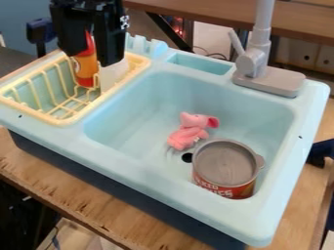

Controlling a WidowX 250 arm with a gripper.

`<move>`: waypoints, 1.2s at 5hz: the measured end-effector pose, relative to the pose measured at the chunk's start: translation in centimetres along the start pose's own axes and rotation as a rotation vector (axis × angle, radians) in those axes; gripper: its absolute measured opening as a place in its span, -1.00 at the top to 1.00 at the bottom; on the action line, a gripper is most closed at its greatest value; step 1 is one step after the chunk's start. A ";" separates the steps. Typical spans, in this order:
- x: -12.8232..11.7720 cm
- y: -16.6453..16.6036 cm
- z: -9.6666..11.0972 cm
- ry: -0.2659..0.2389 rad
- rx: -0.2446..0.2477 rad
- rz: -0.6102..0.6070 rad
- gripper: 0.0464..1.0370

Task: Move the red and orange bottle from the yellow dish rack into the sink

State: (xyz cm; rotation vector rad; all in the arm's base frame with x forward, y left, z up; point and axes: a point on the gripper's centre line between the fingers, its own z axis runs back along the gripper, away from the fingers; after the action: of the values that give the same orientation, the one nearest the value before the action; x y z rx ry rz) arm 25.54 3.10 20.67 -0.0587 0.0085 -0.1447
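Sink basin (140, 173) pale blue above a dark navy base (98, 171); rack (68, 121) at left pale yellow, bottle (85, 69) in it orange and red. End effector (90, 57) black, faucet (261, 54) far right grey. Plush toy (188, 133) pink, near-right can (227, 163) grey-topped with white-lettered red label, worktop (85, 205) light brown, dark-streaked wood grain.

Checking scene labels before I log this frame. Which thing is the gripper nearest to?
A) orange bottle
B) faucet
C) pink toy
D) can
A: the gripper hangs at the rack, right by the orange bottle; the can and pink toy are down in the sink.
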 end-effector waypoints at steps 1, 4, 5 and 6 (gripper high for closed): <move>0.1 0.1 -0.6 0.022 -0.005 0.000 -0.93; 2.2 4.9 3.6 -0.052 0.155 -0.025 -0.93; 2.6 8.0 4.4 -0.083 0.199 0.012 -0.93; 3.1 9.9 4.2 -0.067 0.190 -0.018 -0.93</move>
State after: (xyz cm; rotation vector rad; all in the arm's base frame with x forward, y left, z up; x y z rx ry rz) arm 30.05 12.68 24.22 0.1260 -0.0726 -0.1613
